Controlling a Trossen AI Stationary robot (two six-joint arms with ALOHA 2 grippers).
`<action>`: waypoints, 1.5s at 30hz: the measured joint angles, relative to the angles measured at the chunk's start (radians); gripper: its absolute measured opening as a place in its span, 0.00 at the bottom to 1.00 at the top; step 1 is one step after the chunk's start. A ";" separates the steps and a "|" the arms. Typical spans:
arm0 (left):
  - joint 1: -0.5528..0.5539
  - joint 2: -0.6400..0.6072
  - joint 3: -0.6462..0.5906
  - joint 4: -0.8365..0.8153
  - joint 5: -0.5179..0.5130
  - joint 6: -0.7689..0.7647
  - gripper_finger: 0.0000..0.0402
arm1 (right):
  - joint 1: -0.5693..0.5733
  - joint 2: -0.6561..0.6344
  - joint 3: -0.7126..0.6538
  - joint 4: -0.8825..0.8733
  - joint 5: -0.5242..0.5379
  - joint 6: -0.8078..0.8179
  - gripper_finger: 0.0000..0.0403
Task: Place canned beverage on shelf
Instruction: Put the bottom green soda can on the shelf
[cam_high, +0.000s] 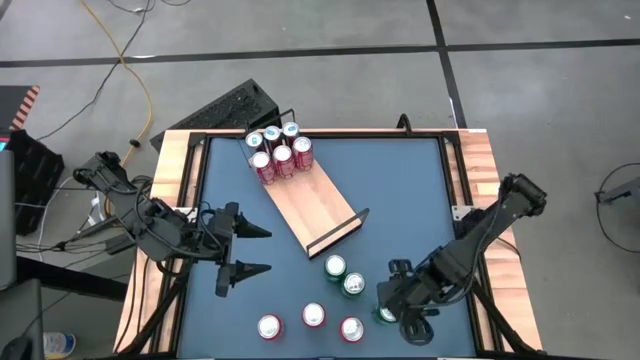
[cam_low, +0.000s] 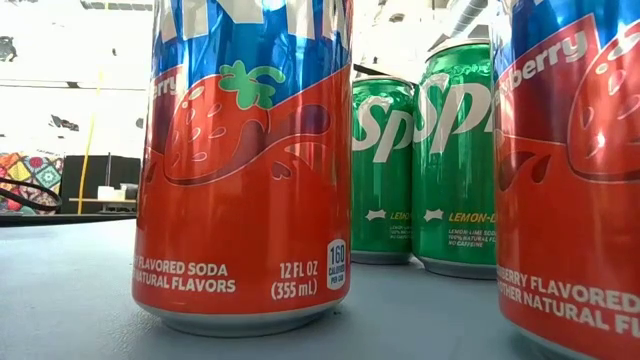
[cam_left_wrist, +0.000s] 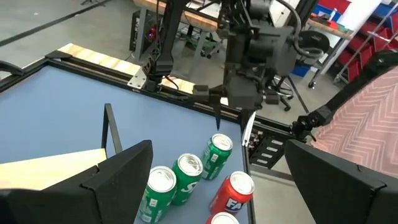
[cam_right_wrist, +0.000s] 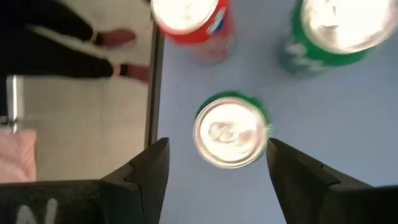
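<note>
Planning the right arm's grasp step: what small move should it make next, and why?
Probably lower the right gripper straight down: its open fingers stand either side of the green can, whose top shows between them, not yet gripped.

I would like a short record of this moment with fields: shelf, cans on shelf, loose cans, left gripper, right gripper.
shelf: light-wood board lying diagonally on the blue table
cans on shelf: six red cans grouped at its far end
loose cans: three green, three red, at the table's near side
left gripper: open, waiting at the table's left side, holding nothing
right gripper: open, above the green can nearest the right edge, a finger on each side, not yet closed on it
</note>
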 joint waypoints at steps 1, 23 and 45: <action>0.000 0.000 0.000 -0.001 0.000 -0.001 0.88 | -0.001 0.011 0.000 0.001 -0.018 0.000 0.62; 0.000 0.000 0.000 -0.050 -0.043 0.002 0.88 | 0.009 0.093 0.000 0.063 -0.002 0.034 0.62; 0.000 0.000 0.000 -0.053 -0.045 0.002 0.88 | 0.066 0.096 0.000 -0.003 0.148 -0.138 0.62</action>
